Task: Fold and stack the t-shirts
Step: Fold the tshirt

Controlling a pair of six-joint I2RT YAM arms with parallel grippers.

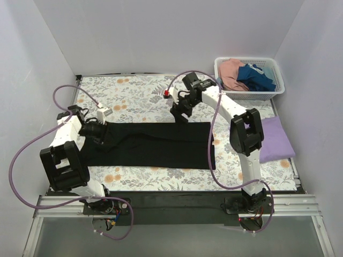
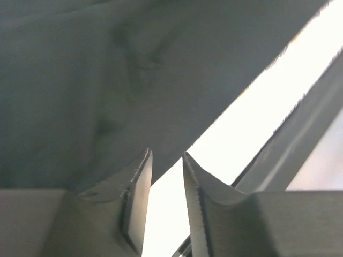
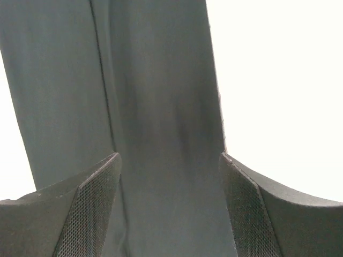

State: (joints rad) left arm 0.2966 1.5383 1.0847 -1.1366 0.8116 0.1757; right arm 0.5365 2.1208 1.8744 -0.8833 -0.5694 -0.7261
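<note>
Black t-shirt (image 1: 155,144) down flat on the floral table (image 1: 134,93), drawn into a long band from left to right. Looks partway through its fold: sides in, length not yet doubled. At its left end, left gripper (image 2: 166,156), fingers (image 2: 140,182) only a slit apart, bright table in the gap, no cloth pinched, hem just beyond the tips. At the far edge near the middle, right gripper (image 3: 169,155), jaws spread wide above the dark cloth and a seam, holding nothing. Probably lining up at end and edge to lift the band evenly for the next fold. Off to the right, lavender t-shirt (image 1: 276,140) folded square, well apart, likely the base of the stack. Pink t-shirt (image 1: 230,72) and dark blue t-shirt (image 1: 256,77) bunched in the white basket (image 1: 274,67) at the far right corner, waiting their turn.
</note>
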